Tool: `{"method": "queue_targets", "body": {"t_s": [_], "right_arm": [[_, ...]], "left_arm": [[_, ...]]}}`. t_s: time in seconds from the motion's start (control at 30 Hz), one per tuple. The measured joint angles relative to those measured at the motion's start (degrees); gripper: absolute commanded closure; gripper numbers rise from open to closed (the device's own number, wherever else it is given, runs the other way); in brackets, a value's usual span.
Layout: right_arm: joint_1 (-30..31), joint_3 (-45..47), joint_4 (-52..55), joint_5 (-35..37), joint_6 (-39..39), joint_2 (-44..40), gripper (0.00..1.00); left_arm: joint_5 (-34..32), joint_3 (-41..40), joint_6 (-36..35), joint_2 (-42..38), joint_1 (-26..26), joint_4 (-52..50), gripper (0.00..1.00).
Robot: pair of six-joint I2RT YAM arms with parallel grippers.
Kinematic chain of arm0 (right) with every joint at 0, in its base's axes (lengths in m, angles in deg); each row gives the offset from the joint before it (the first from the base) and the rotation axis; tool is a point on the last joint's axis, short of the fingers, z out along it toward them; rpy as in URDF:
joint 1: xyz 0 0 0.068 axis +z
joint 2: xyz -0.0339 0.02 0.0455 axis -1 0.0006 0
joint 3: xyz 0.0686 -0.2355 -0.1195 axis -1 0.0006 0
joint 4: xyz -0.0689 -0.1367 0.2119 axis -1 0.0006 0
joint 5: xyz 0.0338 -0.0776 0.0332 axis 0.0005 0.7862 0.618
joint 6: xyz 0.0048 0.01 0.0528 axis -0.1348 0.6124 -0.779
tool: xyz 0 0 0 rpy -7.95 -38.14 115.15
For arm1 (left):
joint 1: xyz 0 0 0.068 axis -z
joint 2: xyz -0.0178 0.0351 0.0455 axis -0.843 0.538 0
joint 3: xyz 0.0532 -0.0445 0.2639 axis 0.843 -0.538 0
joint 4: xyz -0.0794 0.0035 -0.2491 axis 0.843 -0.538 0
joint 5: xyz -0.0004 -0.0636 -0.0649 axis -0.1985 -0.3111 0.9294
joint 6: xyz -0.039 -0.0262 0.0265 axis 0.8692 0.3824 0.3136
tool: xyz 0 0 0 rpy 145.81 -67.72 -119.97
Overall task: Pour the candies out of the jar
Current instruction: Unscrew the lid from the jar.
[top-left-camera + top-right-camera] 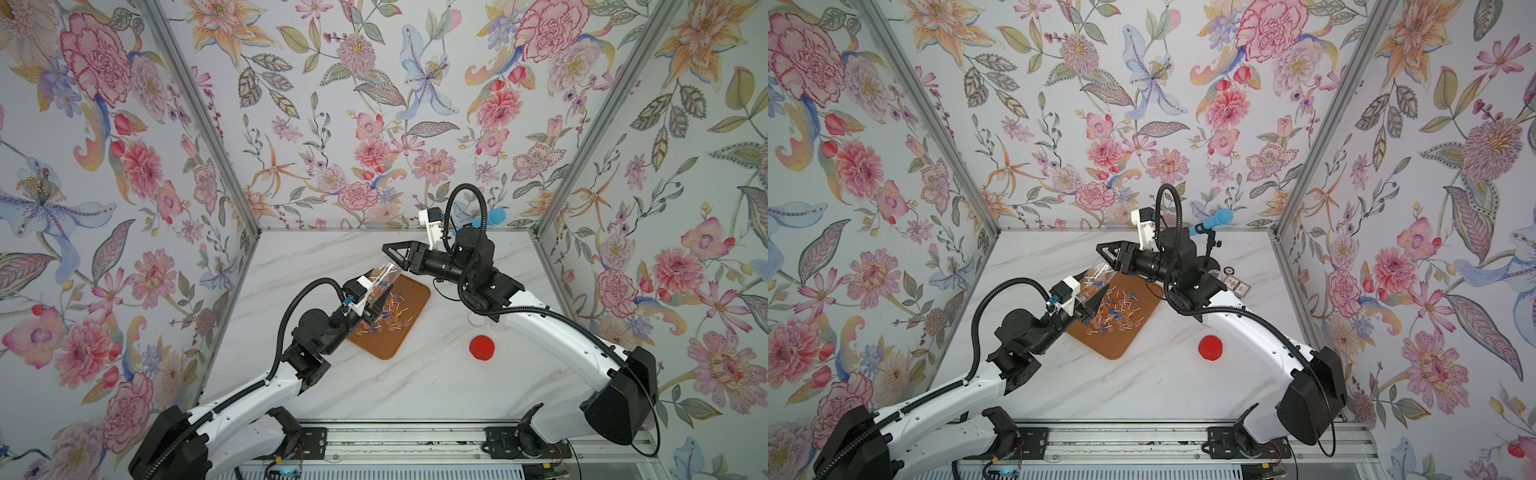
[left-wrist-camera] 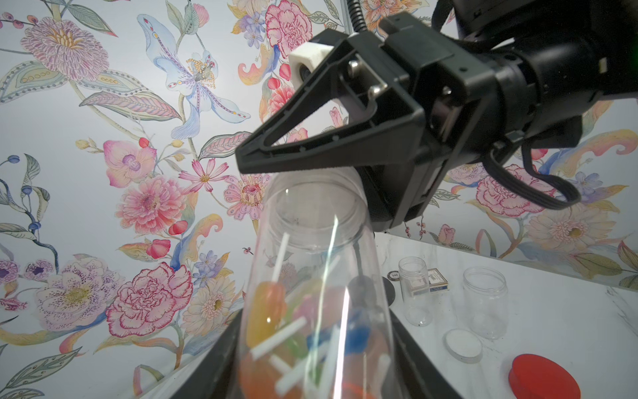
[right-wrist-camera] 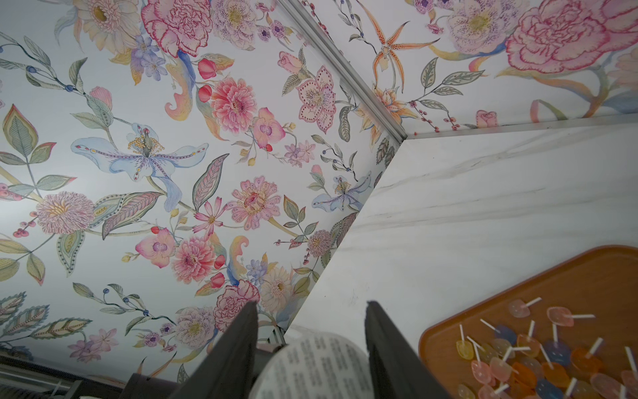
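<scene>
The clear plastic jar (image 1: 384, 276) (image 1: 1098, 276) hangs tilted over the brown tray (image 1: 411, 291) (image 1: 1113, 345), base up and mouth down. My left gripper (image 1: 380, 299) (image 2: 314, 311) is shut on its lower part. My right gripper (image 1: 384, 248) (image 3: 310, 304) is closing on the labelled base (image 3: 317, 366). Many candies (image 1: 392, 316) (image 1: 1117, 316) (image 3: 538, 359) lie heaped on the tray. Several candies (image 2: 269, 311) are still inside the jar, in its mouth end.
A red lid (image 1: 482, 347) (image 2: 542, 380) lies on the marble table right of the tray. Under my right arm stand two empty clear jars (image 2: 414, 290) (image 2: 485, 300), a white lid (image 2: 462, 345) and a small card box (image 2: 436, 281). A blue microphone (image 1: 1212, 220) stands at the back wall.
</scene>
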Motion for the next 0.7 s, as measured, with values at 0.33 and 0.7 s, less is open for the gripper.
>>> {"method": "queue_targets", "body": {"t_s": [0.33, 0.7], "right_arm": [[0.0, 0.6, -1.7, -1.4, -0.7, 0.0, 0.29], [-1.5, 2.1, -1.8, -1.9, -0.7, -1.2, 0.15]], "left_arm": [[-0.2, 0.0, 0.0, 0.1, 0.0, 0.2, 1.00], [0.1, 0.0, 0.3, 0.4, 0.0, 1.3, 1.00]]}}
